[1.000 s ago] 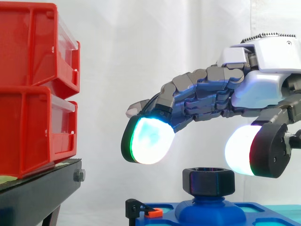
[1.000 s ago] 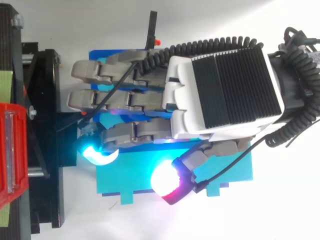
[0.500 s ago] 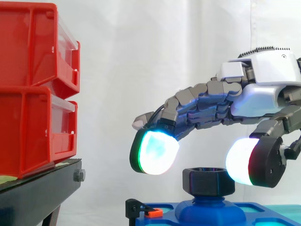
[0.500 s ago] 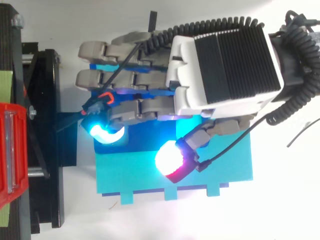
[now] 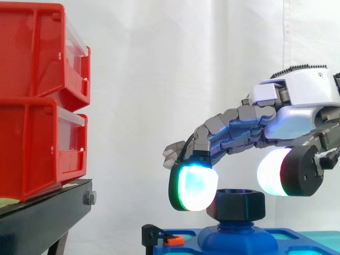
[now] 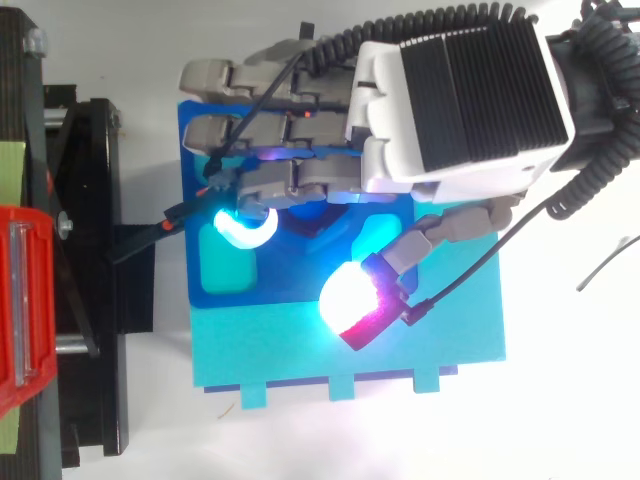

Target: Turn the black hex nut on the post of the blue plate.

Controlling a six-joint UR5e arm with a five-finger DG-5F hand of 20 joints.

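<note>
Hand (image 5: 297, 98) spread wide, gripping nothing, straddles the black hex nut (image 5: 239, 205) on the post (image 5: 237, 235) of the blue plate (image 6: 290, 285) at lower centre-right, and if those pads (image 5: 194, 186) close too high, they may skid off its flats.

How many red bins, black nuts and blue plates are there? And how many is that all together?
Red plastic bins: 2
Black hex nut: 1
Blue plate: 1
Total: 4
</note>
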